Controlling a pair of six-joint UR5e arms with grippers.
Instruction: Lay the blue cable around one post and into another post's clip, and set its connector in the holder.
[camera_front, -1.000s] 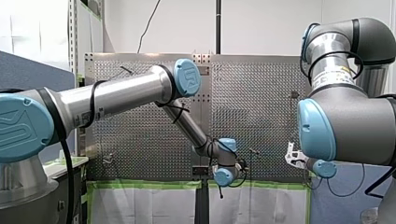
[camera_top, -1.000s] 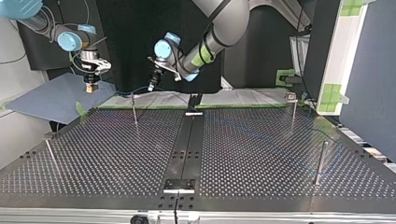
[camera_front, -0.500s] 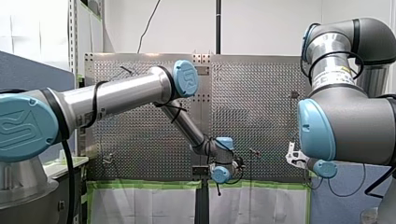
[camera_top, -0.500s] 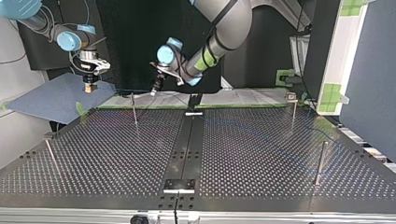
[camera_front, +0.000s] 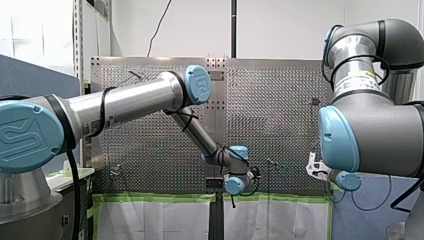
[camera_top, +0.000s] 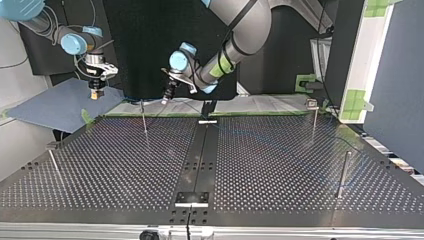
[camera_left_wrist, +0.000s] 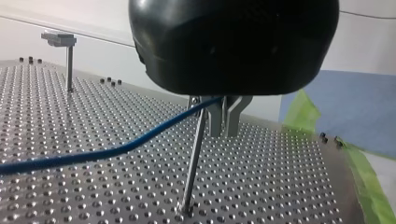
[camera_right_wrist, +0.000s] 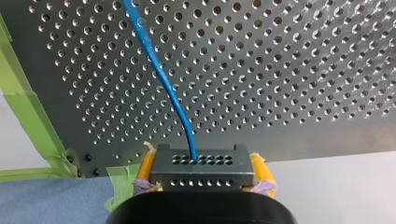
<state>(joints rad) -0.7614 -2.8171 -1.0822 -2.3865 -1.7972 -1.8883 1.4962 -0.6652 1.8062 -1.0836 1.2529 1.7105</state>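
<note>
The blue cable runs slack from my left gripper, whose metal fingers are shut on it, past the top of a thin post just beside them. In the top view that gripper hangs over the table's far edge, close to the same post. My right gripper has its yellow pads shut on the grey connector, with the cable leaving it over the perforated plate. It hovers off the table's far corner at the top view's left.
A post with a clip on top stands at the far side on the top view's right, with a plain post nearer. Another post leans at the left. A small holder sits on the centre strip; green tape edges the plate.
My left gripper has shifted a little toward the top view's right and slightly higher, staying by the post. My right arm has held still.
</note>
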